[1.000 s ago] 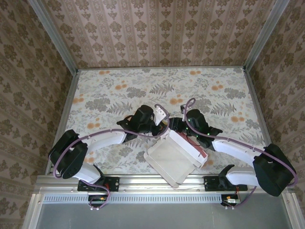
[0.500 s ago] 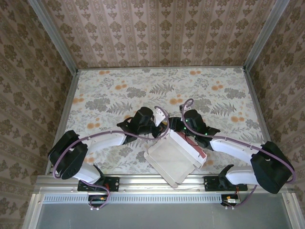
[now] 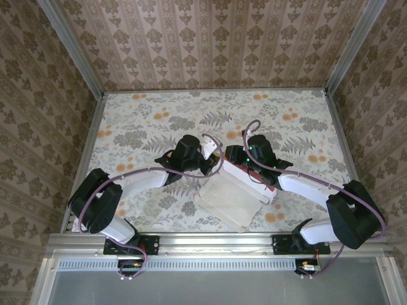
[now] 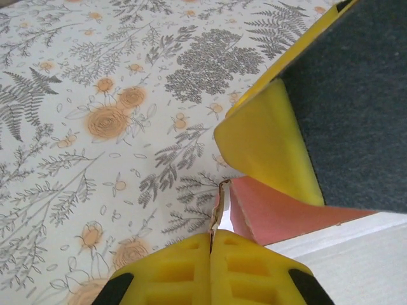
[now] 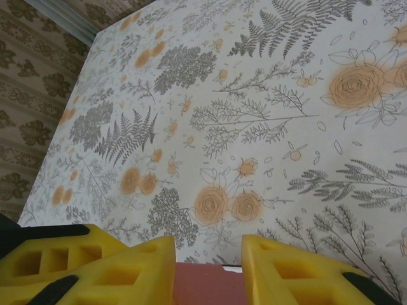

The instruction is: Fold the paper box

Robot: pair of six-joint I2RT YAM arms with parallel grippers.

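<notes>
Top external view: the paper box [image 3: 232, 197], thin creased cardboard, pale inside and salmon-pink outside, is held up over the flower-patterned table [image 3: 159, 114] between the grippers. The left gripper [image 4: 211, 238] pinches a thin flap edge; the right gripper [image 5: 208, 254], with yellow ribbed fingers, clasps a pink wall.

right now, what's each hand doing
Left hand: closed, pinching a thin flap edge of the paper box.
Right hand: half closed across the box's pink wall, gripping it, it seems.
</notes>
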